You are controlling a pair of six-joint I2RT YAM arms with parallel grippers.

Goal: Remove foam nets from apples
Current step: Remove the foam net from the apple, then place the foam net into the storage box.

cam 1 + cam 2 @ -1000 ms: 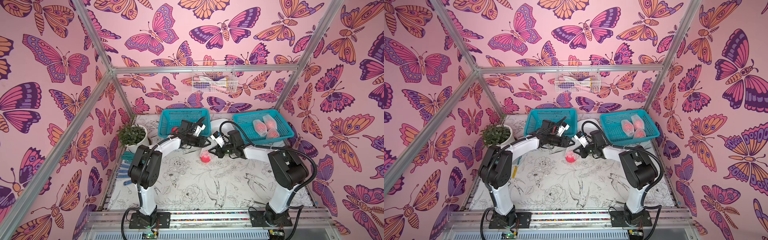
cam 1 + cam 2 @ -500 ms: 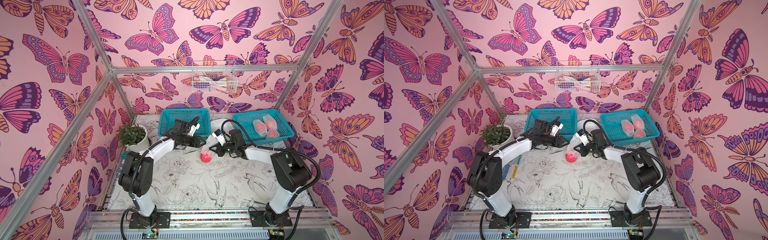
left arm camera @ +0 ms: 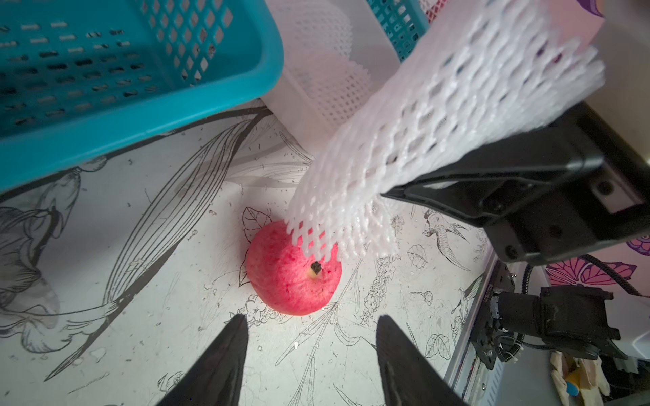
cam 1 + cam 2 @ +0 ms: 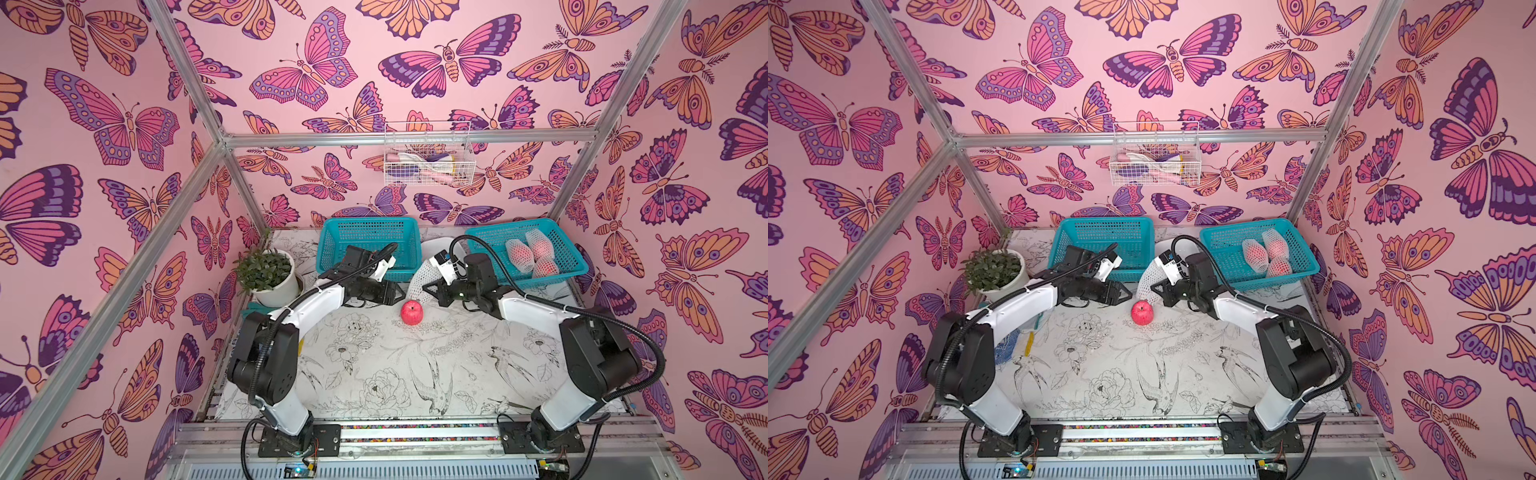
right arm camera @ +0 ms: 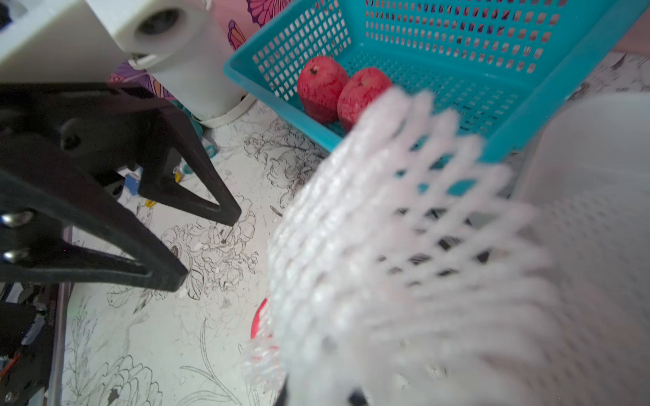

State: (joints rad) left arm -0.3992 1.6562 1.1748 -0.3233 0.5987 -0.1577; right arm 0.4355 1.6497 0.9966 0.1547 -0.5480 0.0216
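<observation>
Fingers of the right gripper [image 4: 428,287] pinch the white diamond-mesh foam net [image 3: 439,116], dangling over the bare round red apple [image 3: 288,277] on the flower-printed table [image 4: 415,365]; the left gripper [image 3: 309,327], fingers parted and empty, sits just beside it.

Top views high, looking down; wrist views close, sharing apple [image 3: 293,277].

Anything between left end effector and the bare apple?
No, only bare tablecloth, seen in the left wrist view: the open left end effector faces the apple. The net overhangs the apple's far side.
</observation>
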